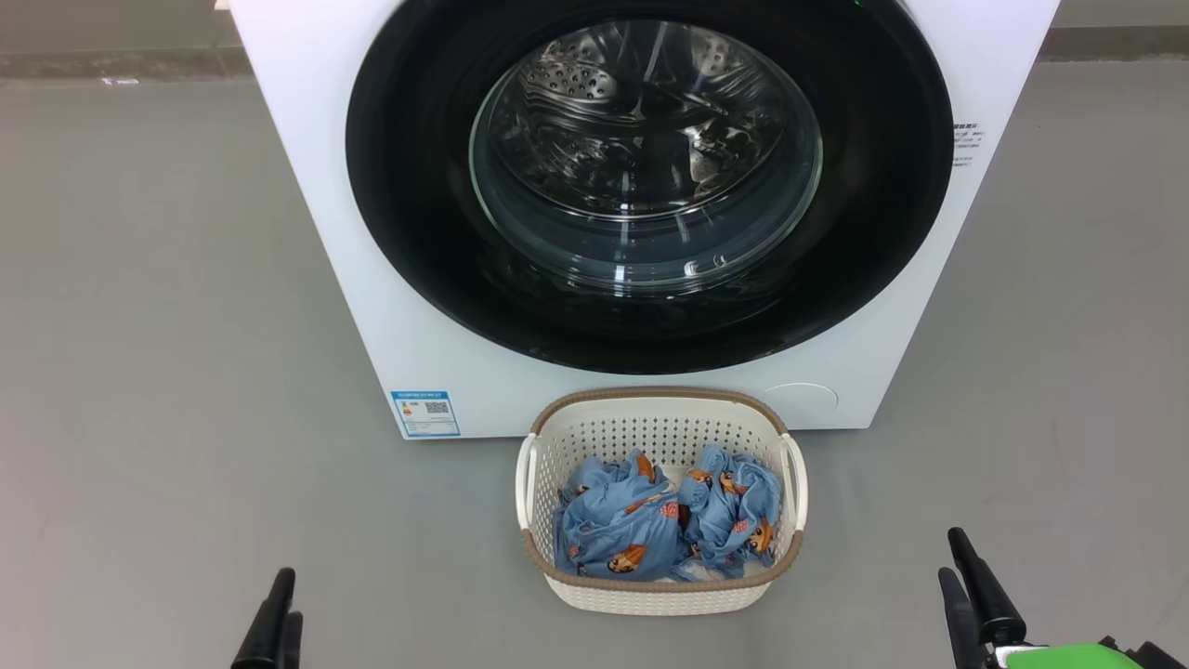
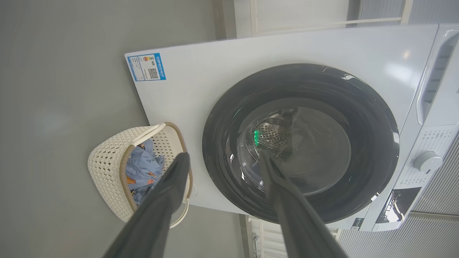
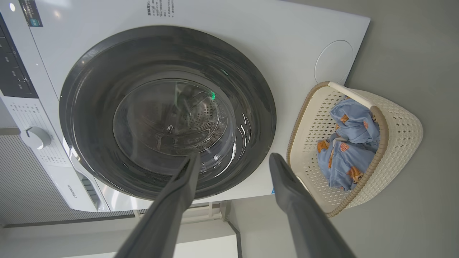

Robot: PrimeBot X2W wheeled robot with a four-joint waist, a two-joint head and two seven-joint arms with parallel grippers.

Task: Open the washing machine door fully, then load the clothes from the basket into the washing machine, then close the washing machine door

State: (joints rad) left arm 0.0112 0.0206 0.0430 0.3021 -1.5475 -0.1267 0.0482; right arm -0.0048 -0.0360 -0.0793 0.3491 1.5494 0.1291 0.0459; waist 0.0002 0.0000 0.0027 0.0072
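Observation:
The white washing machine (image 1: pixel 325 186) stands ahead, and its round black-rimmed door (image 1: pixel 873 232) lies flush against the front, with the steel drum visible through the glass bowl (image 1: pixel 646 158). On the floor just in front sits the cream basket (image 1: pixel 659 423), holding the crumpled light blue clothes (image 1: pixel 650 530). My left gripper (image 1: pixel 276 609) hovers low at the basket's left and my right gripper (image 1: pixel 957 562) low at its right, both well short of the machine. In the wrist views the left gripper (image 2: pixel 223 157) and right gripper (image 3: pixel 233 157) stand open with nothing between the fingers.
Grey floor (image 1: pixel 158 372) spreads on both sides of the machine and basket. A blue label sticker (image 1: pixel 425 413) is at the machine's lower left corner, a round filter cover (image 1: pixel 801 401) at its lower right. The control knob (image 2: pixel 426 162) and panel are on the machine's top strip.

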